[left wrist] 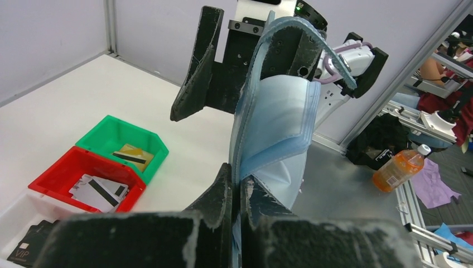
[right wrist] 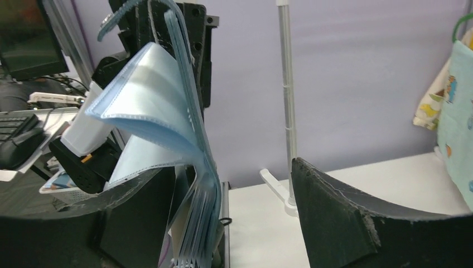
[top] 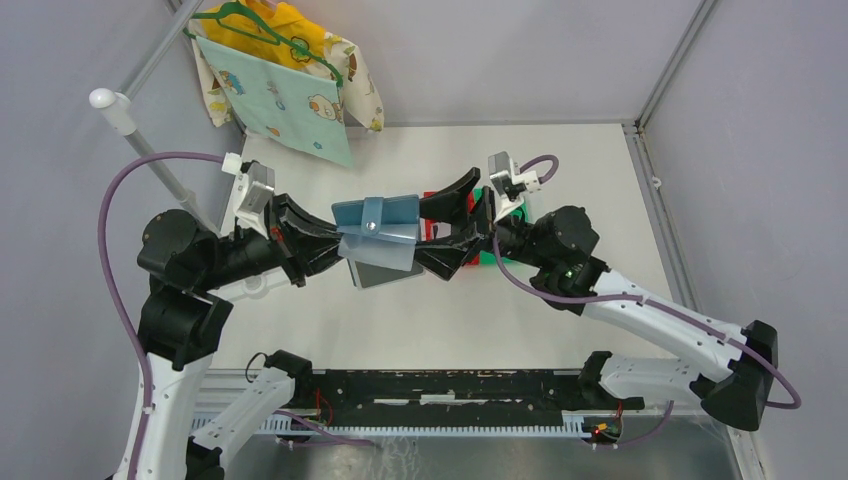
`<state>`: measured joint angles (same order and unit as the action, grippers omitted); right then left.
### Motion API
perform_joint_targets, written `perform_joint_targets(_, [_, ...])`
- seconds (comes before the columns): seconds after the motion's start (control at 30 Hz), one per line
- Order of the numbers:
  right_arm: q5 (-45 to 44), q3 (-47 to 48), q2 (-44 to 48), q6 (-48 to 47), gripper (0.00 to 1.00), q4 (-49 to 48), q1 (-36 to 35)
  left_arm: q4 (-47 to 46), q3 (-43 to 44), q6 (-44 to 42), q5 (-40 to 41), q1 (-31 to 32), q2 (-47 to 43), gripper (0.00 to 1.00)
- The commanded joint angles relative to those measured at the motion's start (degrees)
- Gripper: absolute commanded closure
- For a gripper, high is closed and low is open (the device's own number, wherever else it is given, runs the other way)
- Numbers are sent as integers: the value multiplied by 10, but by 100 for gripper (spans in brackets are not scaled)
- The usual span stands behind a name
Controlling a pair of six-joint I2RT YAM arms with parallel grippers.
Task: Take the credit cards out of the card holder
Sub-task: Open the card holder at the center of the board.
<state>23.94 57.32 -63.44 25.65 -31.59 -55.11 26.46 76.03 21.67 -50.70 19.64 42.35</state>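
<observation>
The slate-blue card holder (top: 375,215) hangs open in mid-air over the table's middle, its strap tab on top. My left gripper (top: 343,238) is shut on its left edge, and its fingertips (left wrist: 226,187) pinch the blue cover (left wrist: 279,111). My right gripper (top: 420,232) stands open around the holder's right side. In the right wrist view the clear sleeves (right wrist: 192,184) lie beside my left finger, with the right gripper (right wrist: 234,173) wide apart. Credit cards lie in bins: a gold-tan one (left wrist: 133,156), white-grey ones (left wrist: 97,190) and a black one (left wrist: 28,245).
A green bin (left wrist: 120,131), a red bin (left wrist: 67,164) and a white bin (left wrist: 14,212) stand in a row under the right arm. Children's clothes on a hanger (top: 280,70) and a white pole (top: 110,100) are at the back left.
</observation>
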Motion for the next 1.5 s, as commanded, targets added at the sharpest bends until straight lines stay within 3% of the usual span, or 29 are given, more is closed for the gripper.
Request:
perform_joint_targets(0.0, [50,39,-24,52,23,-117,-5,-32,13,30,-24,1,-1,98])
perform_joint_targets(0.23, [44,40,-37,97,53,-172,-4,12,9,-7,-19,0,-3,98])
perform_joint_targets(0.3, [44,31,-34,108,56,-189,-4,23,8,-19,-18,0,-4,97])
perform_joint_targets(0.4, [50,15,-33,126,61,-224,-4,42,10,-32,-5,0,-1,82])
perform_joint_targets(0.53, [55,16,-46,157,98,-246,-4,46,10,-43,3,0,-1,80])
perform_joint_targets(0.73, [40,37,-44,160,100,-153,-4,47,3,-68,47,0,-17,81])
perform_joint_targets(0.77, [31,39,-39,150,100,-134,-4,47,0,-74,51,0,-20,73])
perform_joint_targets(0.83, [10,43,-29,133,100,-87,-4,52,-8,-91,62,0,-27,41])
perform_joint_targets(0.93, [-5,42,-23,126,100,-61,-4,60,-18,-130,49,0,-40,33])
perform_joint_targets(0.97, [-2,44,-25,128,100,-53,-5,58,-22,-135,41,0,-43,36])
perform_joint_targets(1.1, [22,48,-39,146,100,-50,-5,52,-28,-142,23,0,-45,64])
perform_joint_targets(1.23, [22,30,-39,150,100,-66,-12,58,-31,-158,22,0,-48,77])
perform_joint_targets(1.33, [35,30,-44,145,100,-67,-16,70,-31,-172,0,0,-46,97])
perform_joint_targets(1.37, [40,31,-47,139,97,-66,-19,83,-26,-185,-10,0,-42,98])
perform_joint_targets(1.47, [64,40,-50,120,72,-30,-20,118,-8,-213,-24,0,-29,98])
